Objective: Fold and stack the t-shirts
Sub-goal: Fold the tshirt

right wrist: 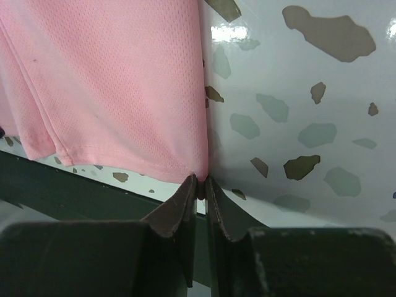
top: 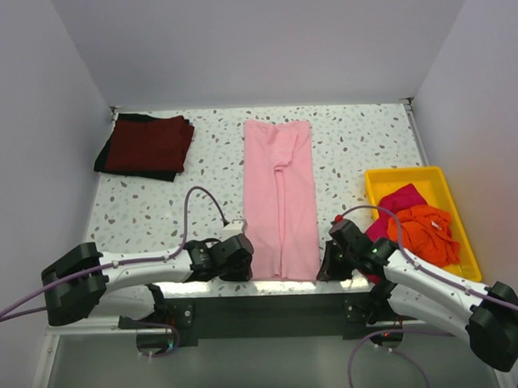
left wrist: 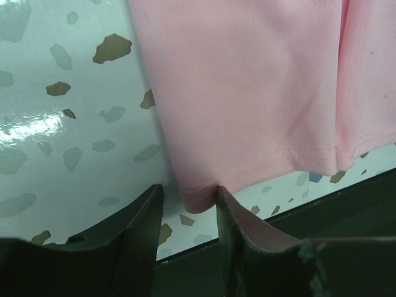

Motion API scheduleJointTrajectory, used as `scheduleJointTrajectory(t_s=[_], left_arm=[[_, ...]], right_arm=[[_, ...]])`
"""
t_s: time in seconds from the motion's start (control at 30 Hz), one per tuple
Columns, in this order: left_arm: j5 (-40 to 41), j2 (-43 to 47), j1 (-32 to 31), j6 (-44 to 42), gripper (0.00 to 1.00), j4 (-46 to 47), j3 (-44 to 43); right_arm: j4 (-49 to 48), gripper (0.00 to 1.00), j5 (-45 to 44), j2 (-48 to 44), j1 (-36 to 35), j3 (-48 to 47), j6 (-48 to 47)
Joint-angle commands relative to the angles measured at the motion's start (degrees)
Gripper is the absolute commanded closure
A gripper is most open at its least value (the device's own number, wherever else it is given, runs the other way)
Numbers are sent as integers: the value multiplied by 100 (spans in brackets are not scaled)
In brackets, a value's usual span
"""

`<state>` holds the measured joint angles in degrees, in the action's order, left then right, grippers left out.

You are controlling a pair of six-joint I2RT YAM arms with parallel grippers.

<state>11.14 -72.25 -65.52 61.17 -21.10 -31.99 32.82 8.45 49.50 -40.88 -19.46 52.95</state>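
Note:
The pale pink t-shirt (top: 280,197) lies as a long narrow strip down the middle of the table. My left gripper (top: 242,256) is open at its near left corner (left wrist: 198,201), and the hem sits between the two fingers. My right gripper (top: 332,265) is shut on the near right corner (right wrist: 199,179) of the same shirt. A folded dark maroon t-shirt (top: 151,143) lies on a folded black t-shirt (top: 113,161) at the far left. The magenta t-shirt (top: 401,202) and the bright orange t-shirt (top: 425,232) lie crumpled in the tray.
A shallow yellow tray (top: 373,183) stands at the right side of the speckled table (top: 149,211). The table's near edge (left wrist: 322,195) runs just this side of both grippers. White walls close the back and both sides.

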Motion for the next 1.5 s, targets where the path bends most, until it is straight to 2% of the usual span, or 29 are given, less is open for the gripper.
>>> scheduleJointTrajectory(t_s=[0.0,0.1,0.2,0.23,0.3,0.33,0.43,0.7,0.93,1.1,1.3,1.47], left_arm=[[-76,-70,-67,141,57,141,8],[-120,-96,-84,176,61,168,17],[-129,-97,-93,194,70,159,26],[-138,-114,-93,194,78,168,17],[-182,-114,-93,211,85,229,52],[-199,-114,-93,211,92,273,70],[-296,-114,-102,220,100,440,131],[-24,-70,-75,150,100,203,-308],[-480,-61,767,-262,100,695,-510],[-630,-254,1111,-737,100,704,-967],[-744,-579,1603,-1124,100,739,-1415],[-762,-930,2060,-1423,100,783,-1793]], right_arm=[[49,87,-133,34,-34,4,49],[-3,91,-133,60,-34,-31,49],[-39,97,-133,104,-34,-75,40],[-47,98,-133,122,-42,-93,23],[-56,100,-211,165,-43,-163,-47],[-48,100,-247,183,-51,-189,-74],[-109,100,-273,315,-42,-330,-127],[-179,100,-633,675,-42,-1015,-346],[-135,100,-1170,1439,-25,-1858,-794],[-179,100,-1381,1993,45,-2360,-1076],[-320,100,-1267,2441,423,-2825,-1410],[-469,100,-1012,2793,1038,-3247,-1752]])
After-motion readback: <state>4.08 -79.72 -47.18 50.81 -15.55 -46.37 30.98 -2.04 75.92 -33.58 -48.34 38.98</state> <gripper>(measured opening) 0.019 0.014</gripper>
